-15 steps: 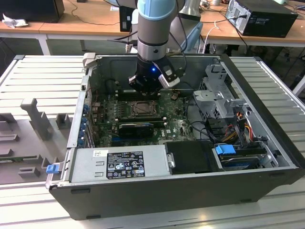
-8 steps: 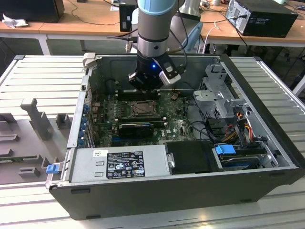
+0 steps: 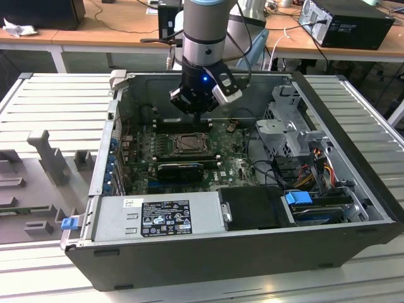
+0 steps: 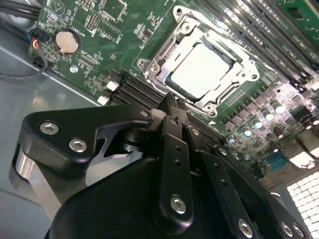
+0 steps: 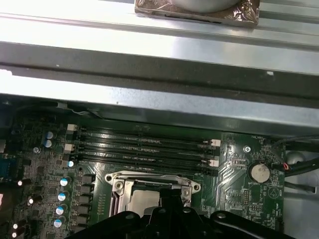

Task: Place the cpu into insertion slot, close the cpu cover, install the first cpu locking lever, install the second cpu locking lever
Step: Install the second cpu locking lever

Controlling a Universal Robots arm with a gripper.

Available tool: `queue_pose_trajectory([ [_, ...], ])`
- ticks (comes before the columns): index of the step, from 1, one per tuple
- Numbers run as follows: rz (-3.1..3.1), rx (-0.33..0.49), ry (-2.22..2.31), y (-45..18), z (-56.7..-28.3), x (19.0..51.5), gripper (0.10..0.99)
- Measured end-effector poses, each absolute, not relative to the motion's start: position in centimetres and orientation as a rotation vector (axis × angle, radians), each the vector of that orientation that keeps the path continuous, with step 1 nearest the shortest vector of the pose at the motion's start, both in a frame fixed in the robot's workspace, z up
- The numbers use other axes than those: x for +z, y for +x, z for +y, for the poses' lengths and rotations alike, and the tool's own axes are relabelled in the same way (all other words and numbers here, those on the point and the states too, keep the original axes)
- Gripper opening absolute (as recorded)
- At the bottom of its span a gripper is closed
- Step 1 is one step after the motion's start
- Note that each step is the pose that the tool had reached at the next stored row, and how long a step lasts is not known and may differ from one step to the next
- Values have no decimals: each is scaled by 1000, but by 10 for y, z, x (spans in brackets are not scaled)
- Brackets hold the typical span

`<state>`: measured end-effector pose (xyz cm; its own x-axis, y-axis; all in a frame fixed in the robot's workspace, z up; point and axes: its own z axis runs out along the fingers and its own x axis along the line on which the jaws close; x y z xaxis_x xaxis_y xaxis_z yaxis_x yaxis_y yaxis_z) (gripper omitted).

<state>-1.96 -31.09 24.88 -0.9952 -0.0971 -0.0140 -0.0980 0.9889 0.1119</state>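
cpu (image 4: 202,69) seated in insertion slot (image 4: 149,64), second wrist view; hand (image 4: 172,104) fingers together above, empty.

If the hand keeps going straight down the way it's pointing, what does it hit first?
Most likely the near rim of the cpu cover, closed over the cpu in the insertion slot. The hand points at that edge; the remaining gap is unclear.

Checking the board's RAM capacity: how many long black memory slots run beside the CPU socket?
4, in the first wrist view: parallel slots stacked between the case wall and the insertion slot, from the nearest the wall through the second and third to the closest. None looks hidden.
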Motion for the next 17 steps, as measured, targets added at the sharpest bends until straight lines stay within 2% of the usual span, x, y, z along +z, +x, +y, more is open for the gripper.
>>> queue_pose_trajectory([
  [10,3124,176,-154,-20,-315,262,106],
  [17,3124,176,-153,-20,-339,261,106],
])
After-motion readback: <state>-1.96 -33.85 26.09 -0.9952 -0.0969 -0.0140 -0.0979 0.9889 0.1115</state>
